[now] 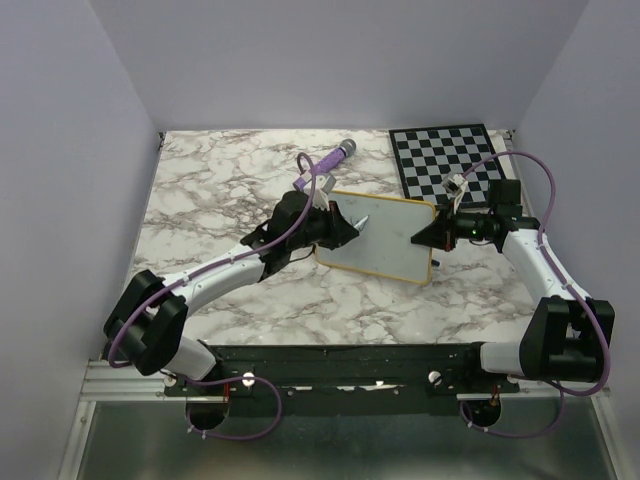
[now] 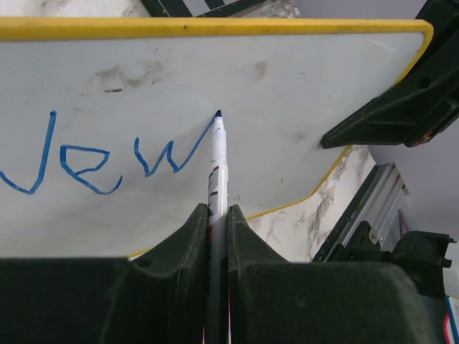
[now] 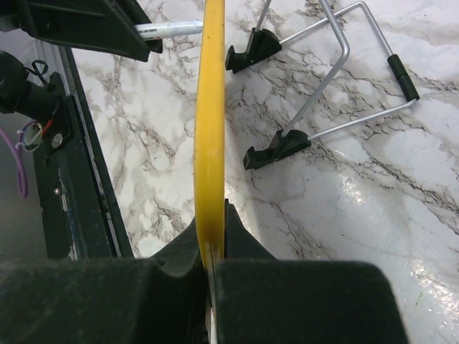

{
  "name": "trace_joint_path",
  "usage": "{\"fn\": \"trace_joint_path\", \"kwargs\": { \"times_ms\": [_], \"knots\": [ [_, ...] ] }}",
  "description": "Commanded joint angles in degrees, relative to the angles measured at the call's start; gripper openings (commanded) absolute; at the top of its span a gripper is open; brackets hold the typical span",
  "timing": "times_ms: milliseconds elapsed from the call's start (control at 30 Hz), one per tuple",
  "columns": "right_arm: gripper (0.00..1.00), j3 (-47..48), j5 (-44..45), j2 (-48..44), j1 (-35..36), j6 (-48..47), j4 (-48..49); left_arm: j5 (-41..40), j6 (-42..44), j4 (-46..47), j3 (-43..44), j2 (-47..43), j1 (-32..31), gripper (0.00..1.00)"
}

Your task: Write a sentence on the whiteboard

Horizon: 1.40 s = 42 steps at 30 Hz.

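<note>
Left claw pinches marker, tip on whiteboard beside blue lettering.

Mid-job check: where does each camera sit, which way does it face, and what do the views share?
Top external: above and behind the bases, looking down on the table; both arms show, left hand and right hand at the whiteboard.
Left wrist: on the left arm, looking along its fingers, shut on the marker, at the sentence so far, "New".
Right wrist: on the right arm, looking along the whiteboard's yellow edge, gripped by its fingers; wire stand beyond.
Shared: whiteboard and marker appear in all three.
</note>
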Motion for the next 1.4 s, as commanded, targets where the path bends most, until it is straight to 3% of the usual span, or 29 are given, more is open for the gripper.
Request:
{"fn": "trace_joint_path", "kwargs": {
  "times_ms": [0,533,933,1367],
  "knots": [
    [0.01,0.9,-0.3,-0.3,0.3,-2.0,-1.6,-0.8,0.9,0.0,1.9,0.8,0.0,0.0],
    [0.01,0.9,0.1,-0.4,0.3,-2.0,-1.6,0.3,3.2,-4.0,-6.8,-17.3,1.5,0.0],
    [0.01,1.0,-0.1,-0.5,0.3,-2.1,-1.6,2.9,2.5,4.4,-23.4,-30.3,1.1,0.0],
    [0.01,0.8,0.0,-0.3,0.3,-2.1,-1.6,-0.2,2.4,7.2,-27.4,-31.7,-1.3,0.0]
  ]
}}
